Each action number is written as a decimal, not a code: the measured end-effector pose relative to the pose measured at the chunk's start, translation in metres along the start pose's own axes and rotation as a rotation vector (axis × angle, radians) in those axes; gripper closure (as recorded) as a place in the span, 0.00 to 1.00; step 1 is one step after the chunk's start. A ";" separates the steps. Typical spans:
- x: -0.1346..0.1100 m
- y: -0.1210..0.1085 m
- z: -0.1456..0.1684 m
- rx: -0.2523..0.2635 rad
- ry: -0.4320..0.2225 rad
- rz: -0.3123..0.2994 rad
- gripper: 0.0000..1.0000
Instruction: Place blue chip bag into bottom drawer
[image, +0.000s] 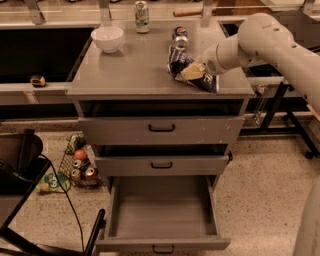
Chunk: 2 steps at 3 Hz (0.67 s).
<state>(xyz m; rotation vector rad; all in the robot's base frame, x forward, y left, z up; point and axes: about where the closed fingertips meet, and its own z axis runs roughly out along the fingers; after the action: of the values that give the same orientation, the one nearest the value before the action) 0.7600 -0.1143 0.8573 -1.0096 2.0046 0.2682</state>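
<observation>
The blue chip bag lies crumpled at the right front of the grey cabinet top. My gripper comes in from the right on the white arm. It sits down on the bag's middle and is closing on it, and the bag still touches the top. The bottom drawer is pulled fully out below, and its flat grey floor is bare. The two shallower drawers above it are shut.
A soda can lies just behind the bag. A white bowl and an upright can stand at the back left. A wire basket of cans and a black chair are on the floor at the left.
</observation>
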 end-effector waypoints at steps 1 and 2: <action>-0.012 0.000 -0.031 0.058 -0.037 -0.045 0.88; -0.037 0.005 -0.085 0.137 -0.112 -0.102 1.00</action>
<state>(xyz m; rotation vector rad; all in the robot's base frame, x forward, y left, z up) 0.7172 -0.1343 0.9370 -0.9850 1.8382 0.1276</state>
